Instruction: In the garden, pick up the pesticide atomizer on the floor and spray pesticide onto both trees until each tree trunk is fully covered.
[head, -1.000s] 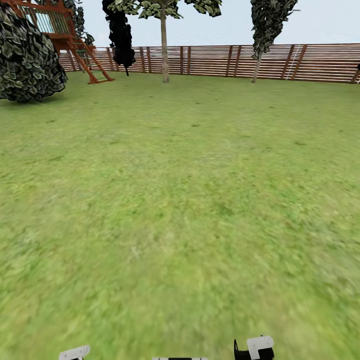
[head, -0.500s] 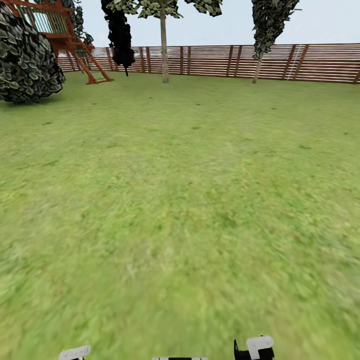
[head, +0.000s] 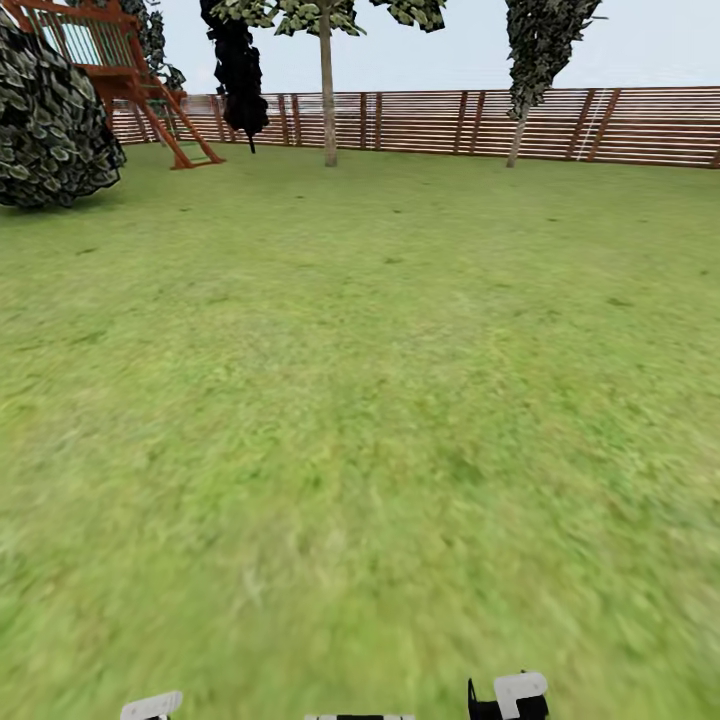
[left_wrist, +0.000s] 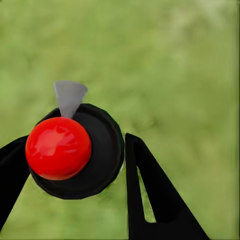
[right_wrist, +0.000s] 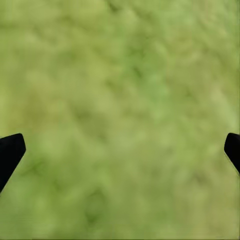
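The left pincer (left_wrist: 75, 160) pinches what appears to be the red-capped atomizer (left_wrist: 75, 152) over the lawn (head: 360, 400). The right pincer (right_wrist: 120, 150) is spread wide above grass.

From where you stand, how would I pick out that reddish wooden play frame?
Follow the slatted brown fence along the lawn's far edge to its left end. There, just behind the big round leafy bush, stands the play frame. Unlike the trees nearby, it has slanted red-brown beams and a ladder.

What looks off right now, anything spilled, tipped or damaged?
Nothing stands out. The left gripper holds the atomizer, red cap and grey nozzle intact; no white specks on the lawn. The right gripper is open over grass.
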